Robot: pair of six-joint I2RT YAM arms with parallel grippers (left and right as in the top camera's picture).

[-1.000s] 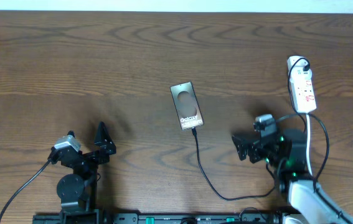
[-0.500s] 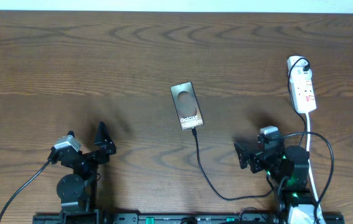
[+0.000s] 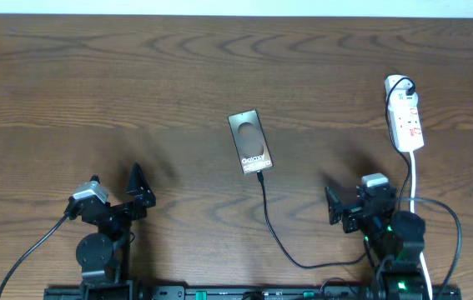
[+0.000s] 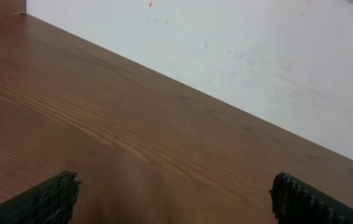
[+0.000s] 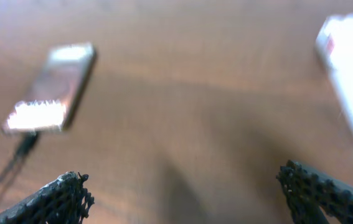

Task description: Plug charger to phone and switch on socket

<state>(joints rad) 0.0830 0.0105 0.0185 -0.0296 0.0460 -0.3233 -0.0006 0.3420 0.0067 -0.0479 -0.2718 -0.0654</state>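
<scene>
Overhead view: bench (image 3: 94, 83), dark wood grain. Phone (image 3: 250, 142): flat at centre, screen up. Charger (image 3: 271, 229): thin black cable, plug at the phone's near short edge, curving off toward the right arm's base. Socket (image 3: 406, 121): white strip, far right, well apart from the phone. Left gripper (image 3: 142, 190): jaws wide apart, holding nothing. Right gripper (image 3: 333, 206): jaws wide apart, holding nothing, right of the cable.

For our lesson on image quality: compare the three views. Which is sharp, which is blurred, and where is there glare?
Overhead: sharp, evenly lit, phone and charger crisp. Left wrist: table grain fairly sharp. Right wrist: blurred beyond the sharp gripper fingers, glare whitening the phone's near end, the socket a white smear.
</scene>
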